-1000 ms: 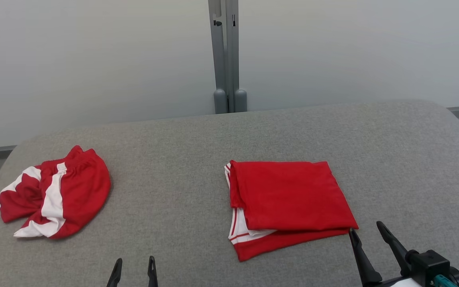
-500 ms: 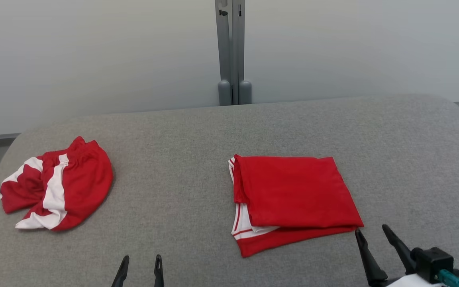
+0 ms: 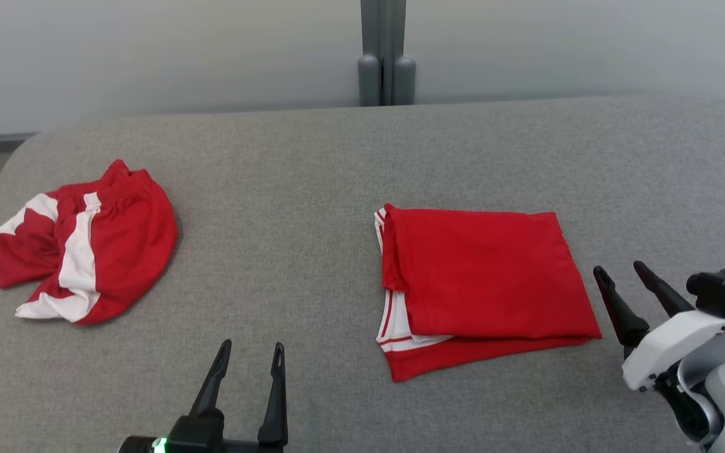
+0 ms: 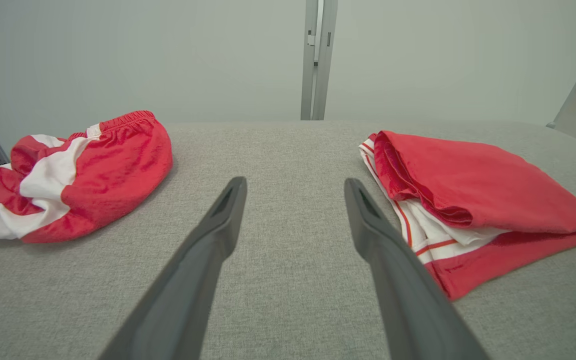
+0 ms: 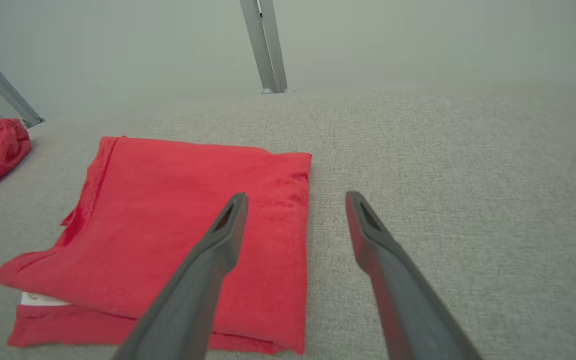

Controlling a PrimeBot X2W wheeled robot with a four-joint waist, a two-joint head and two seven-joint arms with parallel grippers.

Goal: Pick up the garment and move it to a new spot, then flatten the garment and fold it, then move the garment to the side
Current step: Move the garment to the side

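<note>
Grey table point(image 3: 312, 145) holds two garments point(image 3: 488, 283) point(image 3: 85, 242) (one folded).

A wide bare strip of desk point(image 3: 274, 207) lies between the crumpled red-and-white shorts point(image 3: 117, 233) and the folded red garment point(image 3: 488, 270); the far side is bare too.

No lettering, label, brand, number or sign is showing legibly here: nothing readable is appearing on the folded red garment point(image 3: 488, 277) at right, the crumpled red-and-white garment point(image 3: 85, 245) at left, or the grey table point(image 3: 287, 189).
</note>
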